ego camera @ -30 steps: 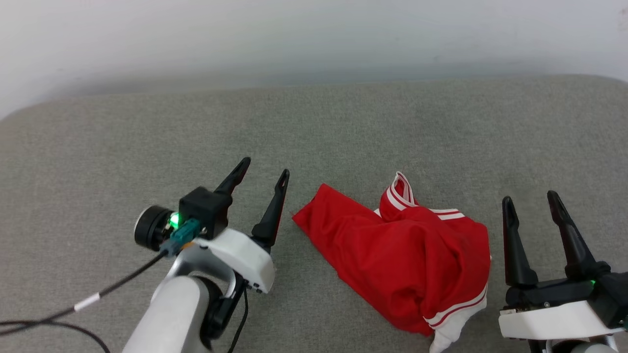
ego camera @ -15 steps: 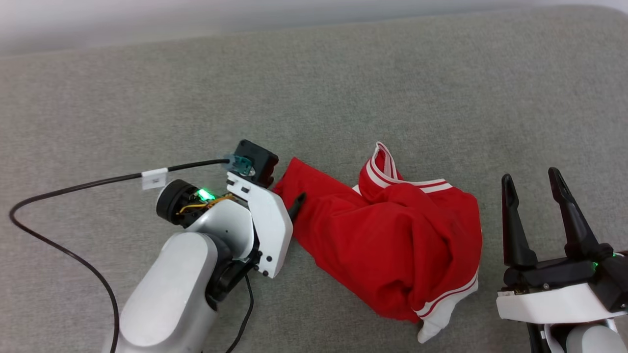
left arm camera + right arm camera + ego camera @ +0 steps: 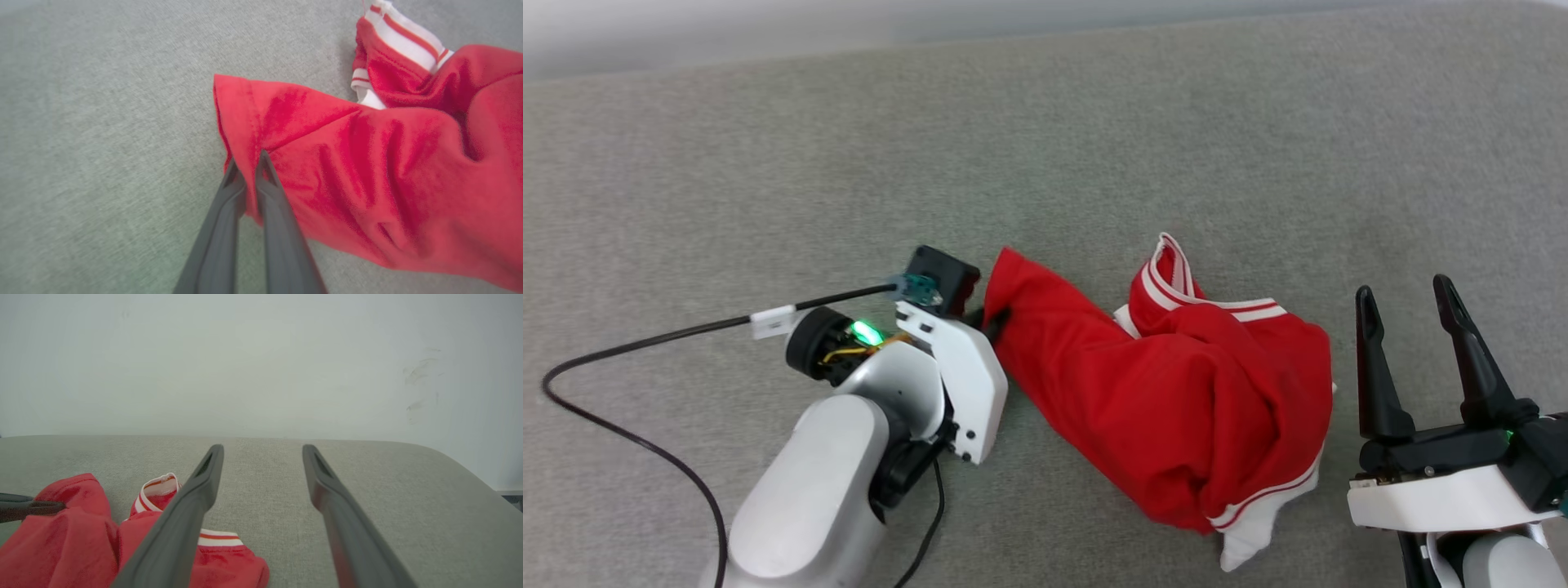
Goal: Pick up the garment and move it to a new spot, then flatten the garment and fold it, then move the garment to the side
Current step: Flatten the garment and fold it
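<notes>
Garment (image 3: pixel 1176 392), red with red-and-white striped trim and a white panel at its near edge, lying crumpled on the grey cloth surface (image 3: pixel 768 163), between the two tools. Left tool (image 3: pixel 248 160): fingers drawn together and clenched on the hemmed corner of the garment nearest it, a fold of red fabric pinched between them. Right tool (image 3: pixel 1403 287): fingers spread wide, grasping nothing, held just beside the garment's opposite edge without touching it.

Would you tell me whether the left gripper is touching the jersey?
Touching. The left wrist view shows the left gripper pinching the hemmed edge of the jersey, red fabric caught between its closed jaws.
</notes>
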`<state>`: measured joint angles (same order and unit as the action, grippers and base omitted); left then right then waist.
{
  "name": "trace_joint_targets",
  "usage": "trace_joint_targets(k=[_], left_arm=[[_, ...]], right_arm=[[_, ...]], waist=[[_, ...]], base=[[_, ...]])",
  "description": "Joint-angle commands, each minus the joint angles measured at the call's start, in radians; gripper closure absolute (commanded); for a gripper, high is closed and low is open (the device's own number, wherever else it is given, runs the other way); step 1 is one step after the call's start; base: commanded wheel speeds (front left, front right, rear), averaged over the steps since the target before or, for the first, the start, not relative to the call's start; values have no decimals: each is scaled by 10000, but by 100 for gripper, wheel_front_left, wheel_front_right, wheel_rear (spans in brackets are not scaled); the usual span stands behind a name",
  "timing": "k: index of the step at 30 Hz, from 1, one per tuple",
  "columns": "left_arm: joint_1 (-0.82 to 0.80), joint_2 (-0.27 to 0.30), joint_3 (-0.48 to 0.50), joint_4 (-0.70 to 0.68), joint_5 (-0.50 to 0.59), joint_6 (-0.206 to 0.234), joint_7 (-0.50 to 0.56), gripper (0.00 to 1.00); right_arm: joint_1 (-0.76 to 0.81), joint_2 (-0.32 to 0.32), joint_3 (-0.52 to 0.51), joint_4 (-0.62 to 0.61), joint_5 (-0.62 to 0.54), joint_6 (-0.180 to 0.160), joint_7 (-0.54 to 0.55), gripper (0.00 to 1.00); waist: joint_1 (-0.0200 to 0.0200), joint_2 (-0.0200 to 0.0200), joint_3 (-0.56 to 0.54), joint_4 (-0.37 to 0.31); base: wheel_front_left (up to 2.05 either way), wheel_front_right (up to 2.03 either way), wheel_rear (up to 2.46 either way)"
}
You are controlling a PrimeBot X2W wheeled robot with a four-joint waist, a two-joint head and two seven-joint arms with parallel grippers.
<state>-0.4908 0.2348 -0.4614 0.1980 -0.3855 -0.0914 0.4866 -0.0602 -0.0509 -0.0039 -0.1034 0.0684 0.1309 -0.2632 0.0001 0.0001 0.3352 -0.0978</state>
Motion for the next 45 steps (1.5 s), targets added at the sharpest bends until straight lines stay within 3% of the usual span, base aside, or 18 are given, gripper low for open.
trace_joint_targets(k=[1, 9, 16, 24, 25, 35, 36, 37, 45], left_arm=[[-1, -22, 91, -44, 30, 69, -140, 100], [-71, 233, 1167, -724, 304, 991, -2101, 100], [847, 1003, 1881, -2376, 421, 1474, -2542, 100], [3443, 1803, 1109, -3903, -89, 1113, -770, 100], [4041, 1937, 756, -3808, -235, 980, -260, 100], [5179, 1969, -362, -2242, -852, 292, 682, 100], [5152, 1924, -399, -2203, -912, 211, 580, 59], [5117, 1870, -390, -2203, -1002, 161, 457, 0], [4742, 1957, -6, -2905, -928, 299, -225, 0]], right_arm=[[-55, 13, -4, 8, -60, -3, -24, 0], [197, 11, -59, 147, -253, -3, -24, 0], [444, 11, -72, 251, -196, -5, -24, 0], [606, 11, -112, 357, -118, -3, -23, 0], [611, 11, -102, 396, -103, -3, -23, 0], [601, 11, -312, 556, -162, -3, -23, 0], [589, 11, -371, 558, -167, -3, -23, 0], [582, 11, -420, 559, -177, -3, -23, 0], [717, 11, -531, 615, -216, -3, -23, 0]], waist=[[-1, -1, -184, 183], [-1, -1, -1058, 963], [-1, -1, -1582, 1599], [-1, -1, -1941, 1969], [-1, -1, -2008, 1990], [-1, -1, -2266, 1924], [-1, -1, -2289, 1913], [-1, -1, -2318, 1907], [-1, -1, -2596, 1772]], base=[[0, 0, 0], [0, 0, 0], [0, 0, 0], [0, 0, 0], [0, 0, 0], [0, 0, 0], [0, 0, 0], [0, 0, 0], [0, 0, 0]])
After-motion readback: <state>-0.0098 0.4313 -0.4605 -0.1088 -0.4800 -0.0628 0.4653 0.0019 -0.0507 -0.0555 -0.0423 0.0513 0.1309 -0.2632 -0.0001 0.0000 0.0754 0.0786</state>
